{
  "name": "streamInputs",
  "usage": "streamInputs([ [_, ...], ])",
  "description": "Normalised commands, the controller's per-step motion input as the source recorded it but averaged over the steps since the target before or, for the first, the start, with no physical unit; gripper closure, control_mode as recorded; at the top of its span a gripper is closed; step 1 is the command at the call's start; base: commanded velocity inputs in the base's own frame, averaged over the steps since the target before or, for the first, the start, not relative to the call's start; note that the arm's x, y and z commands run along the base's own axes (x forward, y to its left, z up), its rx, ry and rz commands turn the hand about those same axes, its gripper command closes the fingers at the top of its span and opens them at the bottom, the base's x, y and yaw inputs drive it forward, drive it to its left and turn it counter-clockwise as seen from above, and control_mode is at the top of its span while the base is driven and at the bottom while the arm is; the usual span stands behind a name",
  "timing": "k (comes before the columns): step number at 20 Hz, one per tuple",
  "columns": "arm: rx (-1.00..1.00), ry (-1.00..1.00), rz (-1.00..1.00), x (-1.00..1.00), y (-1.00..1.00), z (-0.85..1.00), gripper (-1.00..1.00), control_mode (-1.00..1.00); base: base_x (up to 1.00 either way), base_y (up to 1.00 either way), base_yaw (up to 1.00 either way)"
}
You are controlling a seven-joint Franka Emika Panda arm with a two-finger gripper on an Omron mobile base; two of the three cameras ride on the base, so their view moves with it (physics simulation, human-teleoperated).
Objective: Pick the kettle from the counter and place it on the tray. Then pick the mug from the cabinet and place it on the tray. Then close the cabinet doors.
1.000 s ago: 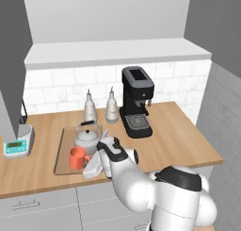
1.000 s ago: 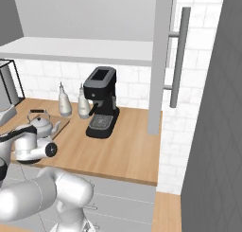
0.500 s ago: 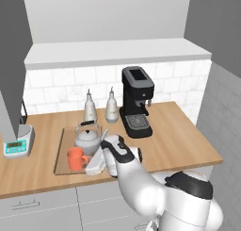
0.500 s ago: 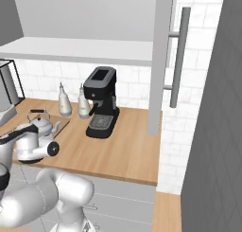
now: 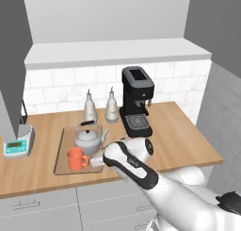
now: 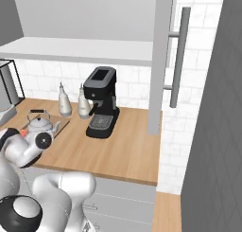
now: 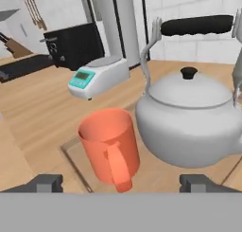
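Note:
On the wooden tray (image 5: 60, 152) stands the silver-grey kettle (image 5: 88, 139) with its arched black handle. The orange-red mug (image 5: 75, 159) stands upright just in front of the kettle, also on the tray. My gripper (image 5: 97, 161) sits low, right of the mug, and is open. In the hand view the mug (image 7: 109, 149) is close ahead with its handle toward me. My gripper (image 7: 123, 183) has its dark fingertips (image 7: 45, 182) spread wide on either side, not touching the mug. The kettle (image 7: 189, 117) is behind and to the right. The cabinet (image 5: 113, 53) stands open, its shelf bare.
A black coffee machine (image 5: 137, 103) and two slim grey bottles (image 5: 89, 107) stand behind the tray on the counter (image 5: 188, 140). A white scale (image 5: 19, 143) sits at the left. An open cabinet door (image 6: 160, 60) with a bar handle (image 6: 177, 56) hangs above the counter's right end.
My gripper is open and not holding the mug, which still stands free on the tray. The hand is approaching the mug.

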Motion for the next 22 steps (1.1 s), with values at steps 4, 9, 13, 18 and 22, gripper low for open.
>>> streamInputs([
  [4, -0.14, 0.16, -0.21, -0.01, 0.01, 0.11, -1.00, -1.00, 0.00, 0.00, 0.00],
  [9, -0.01, 0.02, -0.06, -0.05, 0.00, 0.13, -1.00, -1.00, 0.00, 0.00, 0.00],
  [13, -0.12, 0.15, -0.17, -0.02, 0.00, 0.41, -1.00, -1.00, 0.00, 0.00, 0.00],
  [18, -0.03, 0.02, -0.20, -0.06, -0.08, 0.06, -1.00, -1.00, 0.00, 0.00, 0.00],
  [22, 0.00, 0.00, -0.26, -0.26, -0.26, 0.20, -1.00, -1.00, 0.00, 0.00, 0.00],
])
